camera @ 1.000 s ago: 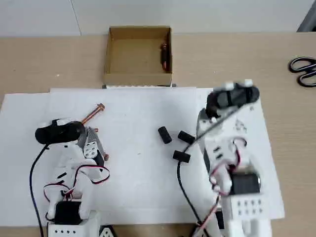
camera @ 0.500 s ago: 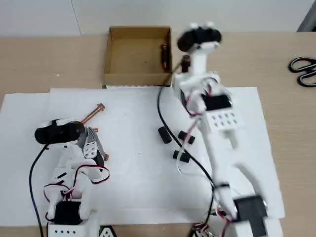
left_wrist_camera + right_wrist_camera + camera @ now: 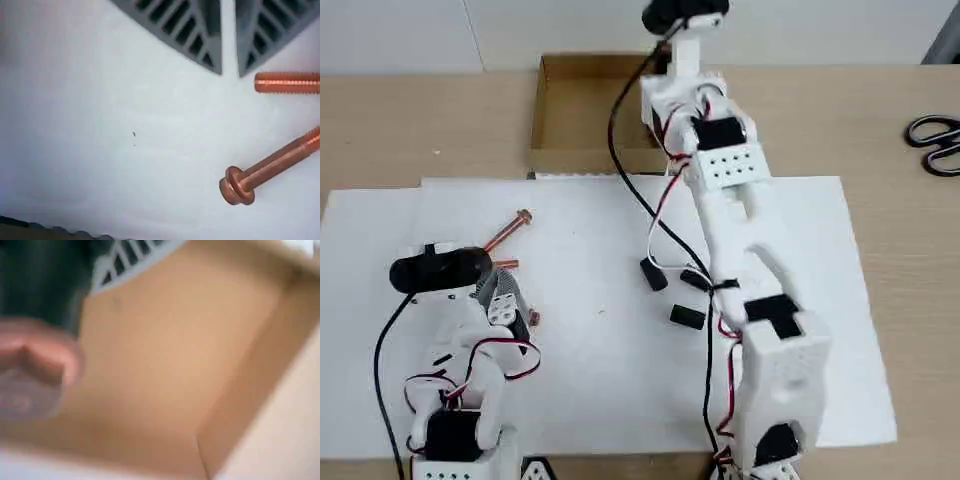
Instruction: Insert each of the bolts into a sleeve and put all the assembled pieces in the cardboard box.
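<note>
Mid-task at the table [image 3: 410,120]. Right arm [image 3: 725,170] at full stretch across the paper [image 3: 590,390] to the box [image 3: 552,110], wrist raised above the box's right side. Close in at the right gripper [image 3: 75,315], a blurred piece [image 3: 37,300]: dark body, copper at one end, by all appearances clamped between the fingers and hanging over the bare box floor, not yet let go. Reads as the delivery of one assembled piece.

Plenty left. Loose on the paper, well apart from the box: three black sleeves [image 3: 687,316], one partly under the right arm, all three empty as far as visible. On the paper's left side, two copper bolts [image 3: 508,231] in plain sight, with a copper speck beside the left arm [image 3: 470,340] as a possible third. Each to be paired with a sleeve, then boxed. Box contents masked by the right arm; tally of boxed pieces impossible to tell.

Left arm folded back at the near left of the paper, left gripper [image 3: 230,67] low over the sheet and aimed at the bolts. Fingers [image 3: 190,30] drawn almost together, nothing between them. Threaded tip of one bolt just beside the fingertips, the headed bolt near but apart.

Scissors [image 3: 932,140] idle at the table's right edge, off the paper.
</note>
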You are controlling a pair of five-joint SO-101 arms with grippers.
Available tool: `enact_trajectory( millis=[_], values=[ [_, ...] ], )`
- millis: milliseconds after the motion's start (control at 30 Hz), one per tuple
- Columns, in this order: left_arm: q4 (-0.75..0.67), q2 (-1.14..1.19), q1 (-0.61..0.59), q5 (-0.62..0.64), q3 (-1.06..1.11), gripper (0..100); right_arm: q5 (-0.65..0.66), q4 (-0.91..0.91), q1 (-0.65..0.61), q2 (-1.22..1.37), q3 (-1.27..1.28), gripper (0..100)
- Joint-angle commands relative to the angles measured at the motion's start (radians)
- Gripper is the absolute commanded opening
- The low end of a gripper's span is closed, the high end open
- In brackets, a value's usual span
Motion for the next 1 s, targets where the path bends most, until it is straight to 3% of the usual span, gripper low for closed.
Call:
enact_trajectory(
  millis=[0, 233, 433, 500, 700, 967],
  values=[
    [0.003, -0.011, -0.005, -0.003, -0.047, 1, 0.014, -0.035, -0.013, 0.082, -0.187, 0.4],
    [0.003, -0.011, -0.005, -0.003, -0.047, 1, 0.017, -0.042, -0.013, 0.331, -0.402, 0.4],
    [0.003, -0.011, -0.005, -0.005, -0.045, 1, 0.135, -0.036, -0.024, 0.478, -0.439, 0.6],
    [0.005, -0.011, -0.005, -0.006, -0.045, 1, 0.137, 0.001, -0.025, 0.489, -0.448, 4.2],
    [0.005, -0.011, -0.005, -0.006, -0.044, 1, 0.137, 0.122, -0.03, 0.486, -0.454, 28.4],
    [0.005, -0.011, -0.005, -0.006, -0.044, 1, 0.137, 0.343, -0.03, 0.484, -0.74, 29.6]
  ],
)
